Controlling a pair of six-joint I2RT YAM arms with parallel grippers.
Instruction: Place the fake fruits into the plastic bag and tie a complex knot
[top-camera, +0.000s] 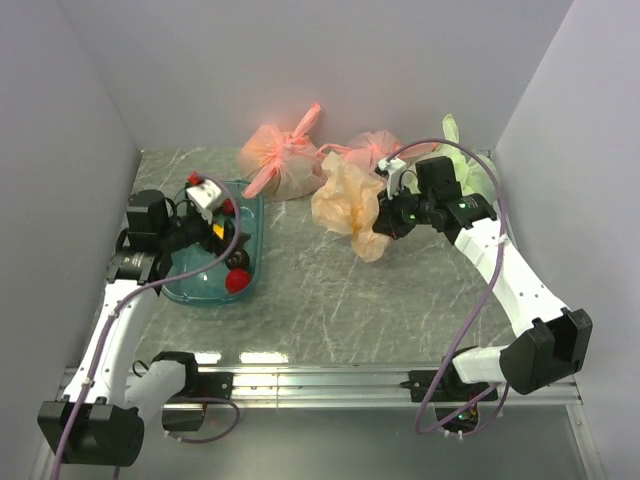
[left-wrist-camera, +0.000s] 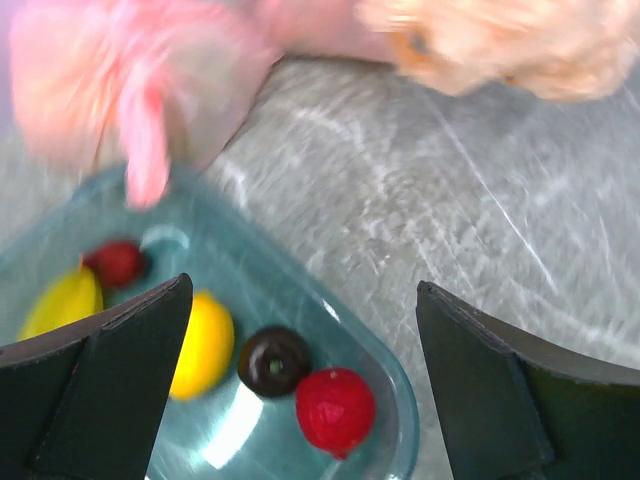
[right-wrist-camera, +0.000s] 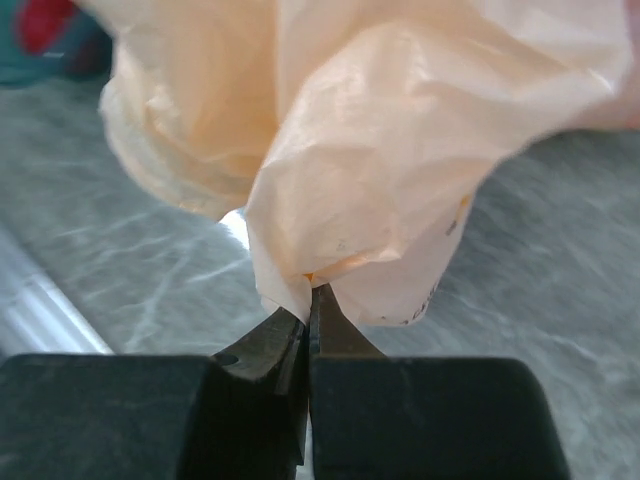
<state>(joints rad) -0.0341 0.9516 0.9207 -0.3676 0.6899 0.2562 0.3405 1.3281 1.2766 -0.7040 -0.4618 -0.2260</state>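
- The right jaws were pinched together on a lower fold of the plastic bag (right-wrist-camera: 400, 150). The left jaws stood wide apart above a teal tub (left-wrist-camera: 395, 400).
- The tub, on the left of the desk (top-camera: 330, 300), held the fake fruits (left-wrist-camera: 205, 345): two yellow, two red, one dark and round.
- The bag sat crumpled mid-desk, right of the tub, with its long axis running near to far. The print at its edge was too small to read.
- Two pink knotted bags (top-camera: 283, 158) and a green bag (top-camera: 470, 165) lay at the back.

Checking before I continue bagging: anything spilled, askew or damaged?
Nothing stands out. The fake fruits lie inside the teal tray, and the right end effector is shut on a crumpled edge of the plastic bag, no tear visible.
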